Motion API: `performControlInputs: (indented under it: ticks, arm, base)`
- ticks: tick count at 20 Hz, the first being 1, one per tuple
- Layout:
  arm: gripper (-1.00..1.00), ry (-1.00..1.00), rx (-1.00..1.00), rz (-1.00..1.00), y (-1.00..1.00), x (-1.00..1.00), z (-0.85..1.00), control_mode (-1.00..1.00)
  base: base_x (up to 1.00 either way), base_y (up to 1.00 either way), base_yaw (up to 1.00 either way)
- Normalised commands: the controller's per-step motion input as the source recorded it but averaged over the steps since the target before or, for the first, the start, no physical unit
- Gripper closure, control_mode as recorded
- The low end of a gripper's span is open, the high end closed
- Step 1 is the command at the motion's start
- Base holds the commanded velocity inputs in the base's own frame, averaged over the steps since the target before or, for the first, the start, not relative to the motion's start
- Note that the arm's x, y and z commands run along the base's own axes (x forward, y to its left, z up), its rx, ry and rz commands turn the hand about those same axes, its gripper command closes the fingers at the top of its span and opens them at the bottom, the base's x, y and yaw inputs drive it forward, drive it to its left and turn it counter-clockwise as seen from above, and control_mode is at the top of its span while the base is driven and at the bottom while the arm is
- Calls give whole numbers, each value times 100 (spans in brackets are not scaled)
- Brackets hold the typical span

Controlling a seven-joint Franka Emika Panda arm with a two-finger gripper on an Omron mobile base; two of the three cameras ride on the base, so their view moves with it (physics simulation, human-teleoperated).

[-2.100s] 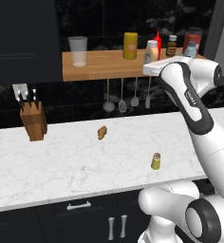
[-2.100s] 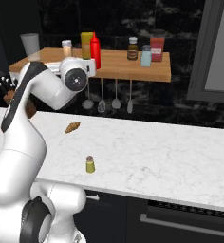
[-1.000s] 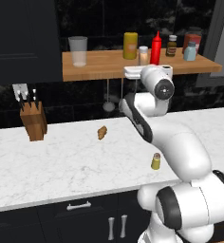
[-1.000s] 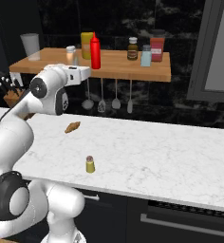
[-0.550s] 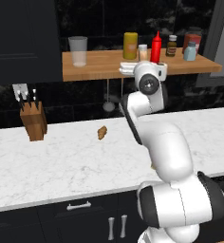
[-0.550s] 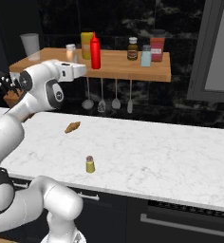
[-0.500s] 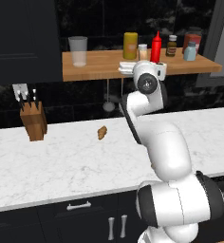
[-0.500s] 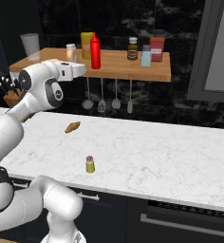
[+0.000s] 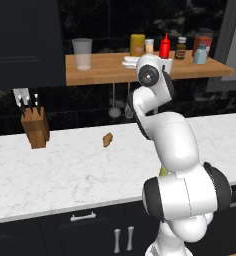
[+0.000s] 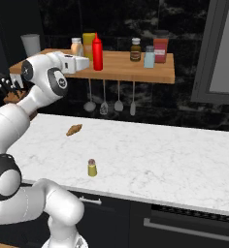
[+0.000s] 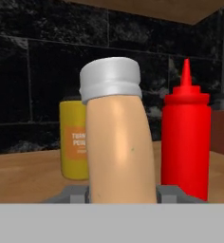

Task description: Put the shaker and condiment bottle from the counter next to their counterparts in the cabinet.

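Note:
My gripper (image 11: 122, 192) is shut on the lower part of the condiment bottle (image 11: 116, 142), a peach-tan bottle with a whitish cap held upright. It hangs at the cabinet (image 10: 136, 69), a light-wood shelf, right in front of the yellow container (image 11: 75, 142) and the red squeeze bottle (image 11: 186, 142). From the right base view the bottle (image 10: 76, 47) stands above the gripper (image 10: 81, 59), left of the red bottle (image 10: 97, 52). The pale-blue shaker (image 10: 149, 56) stands further right on the shelf. The olive shaker (image 10: 91, 167) stands on the white counter near its front edge.
A glass cup (image 9: 82, 53) stands at the shelf's left end. A dark-brown bottle (image 10: 135, 49) and a red container (image 10: 160, 47) stand towards its right. Utensils (image 10: 104, 99) hang under the shelf. A knife block (image 9: 34, 127) and a small brown pastry (image 9: 107, 140) sit on the counter.
The arm has lifted the condiment bottle and carried it in over the shelf, closer to the yellow container and the red bottle. The grip has stayed shut.

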Motion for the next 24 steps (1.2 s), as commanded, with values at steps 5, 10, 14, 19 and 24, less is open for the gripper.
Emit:
performControlInputs:
  ticks: [5, 10, 14, 19, 24]
  arm:
    - [100, 0, 0, 0, -4, 10, 0, -100]
    - [100, 0, 0, 0, 0, 26, 0, -100]
    - [100, 0, 0, 0, 0, 33, -1, -100]
    - [100, 0, 0, 0, 0, 21, -1, -100]
    - [100, -3, 0, -4, 0, 12, -13, -100]
  base:
    - [0, 0, 0]
    - [0, 0, 0]
    - [0, 0, 0]
    - [0, 0, 0]
    - [0, 0, 0]
